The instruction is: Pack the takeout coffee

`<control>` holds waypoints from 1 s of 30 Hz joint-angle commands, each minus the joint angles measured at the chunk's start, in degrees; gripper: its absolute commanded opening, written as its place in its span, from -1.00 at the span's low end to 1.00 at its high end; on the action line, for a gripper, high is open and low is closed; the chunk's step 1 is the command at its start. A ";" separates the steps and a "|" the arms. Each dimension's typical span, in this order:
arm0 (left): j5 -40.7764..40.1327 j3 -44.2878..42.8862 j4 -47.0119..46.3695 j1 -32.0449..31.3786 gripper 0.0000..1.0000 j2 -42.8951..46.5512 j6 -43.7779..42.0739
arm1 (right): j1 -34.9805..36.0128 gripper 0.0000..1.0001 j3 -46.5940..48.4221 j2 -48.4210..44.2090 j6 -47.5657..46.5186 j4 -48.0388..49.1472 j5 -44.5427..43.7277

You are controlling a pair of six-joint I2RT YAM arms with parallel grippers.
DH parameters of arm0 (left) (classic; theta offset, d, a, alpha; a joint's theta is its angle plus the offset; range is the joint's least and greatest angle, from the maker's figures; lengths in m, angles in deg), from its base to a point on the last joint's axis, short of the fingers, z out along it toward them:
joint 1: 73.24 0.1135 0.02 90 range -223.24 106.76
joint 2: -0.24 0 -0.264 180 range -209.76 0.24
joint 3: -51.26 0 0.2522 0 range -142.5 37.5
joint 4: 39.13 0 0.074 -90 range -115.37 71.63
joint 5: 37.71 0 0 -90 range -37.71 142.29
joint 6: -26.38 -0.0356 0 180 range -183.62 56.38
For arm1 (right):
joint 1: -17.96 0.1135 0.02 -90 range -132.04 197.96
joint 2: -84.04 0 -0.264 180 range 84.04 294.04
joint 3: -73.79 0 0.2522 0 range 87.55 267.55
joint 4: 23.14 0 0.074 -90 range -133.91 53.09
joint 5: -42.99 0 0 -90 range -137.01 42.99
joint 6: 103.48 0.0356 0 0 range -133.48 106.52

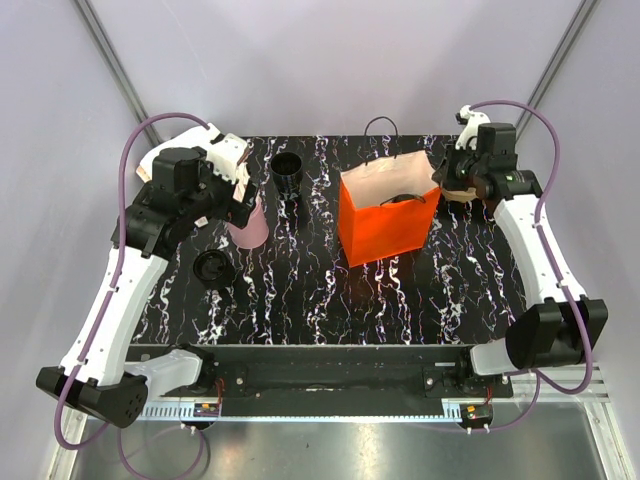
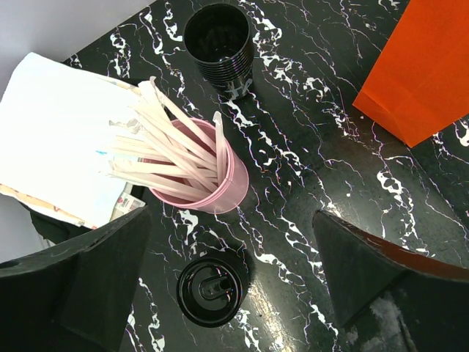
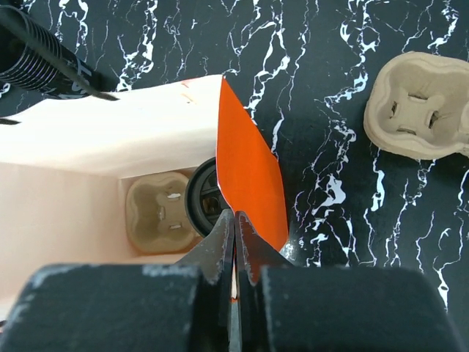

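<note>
- Three views share one black marbled surface, yet each shows something the others lack.
- Top view: the takeout coffee — a small black cup with a dark round lid — stands upright on the left part of the surface. It is near the pink cup, on the side towards the arm bases, and well apart from the orange bag.
- Top view: a lidless black cup stands farther back, between the pink cup and the bag.
- Left wrist view: the left fingers are spread wide and hold nothing. The takeout coffee shows in the gap between them, just beside the pink cup of wooden sticks. Only here can the lid's face be seen up close, along with the white paper beside the pink cup.
- Right wrist view: the right fingers are pressed together, pinching the top edge of the orange bag.
- Right wrist view: only this view looks into the bag. A pulp carrier lies at the bottom with a dark round object beside it — partly hidden by the bag's wall, so its identity cannot be told.
- Right wrist view: a second pulp carrier lies on the surface outside the bag. The top view shows only its edge under the right wrist.
</note>
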 commanded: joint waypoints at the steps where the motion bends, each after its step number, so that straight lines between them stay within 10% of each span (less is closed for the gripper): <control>1: 1.03 0.04 -2.20 0.18 0.98 1.10 0.82 | 0.95 -0.95 0.73 -3.27 2.00 -2.53 -2.95; 25: 1.21 -0.49 -2.03 0.27 0.98 0.57 1.17 | 7.28 -0.95 -4.98 -10.21 0.07 -6.23 -4.09; 30: 1.21 -0.49 -1.94 0.35 0.98 0.66 1.08 | 7.37 -0.50 -4.63 -10.39 -0.81 -6.23 -5.50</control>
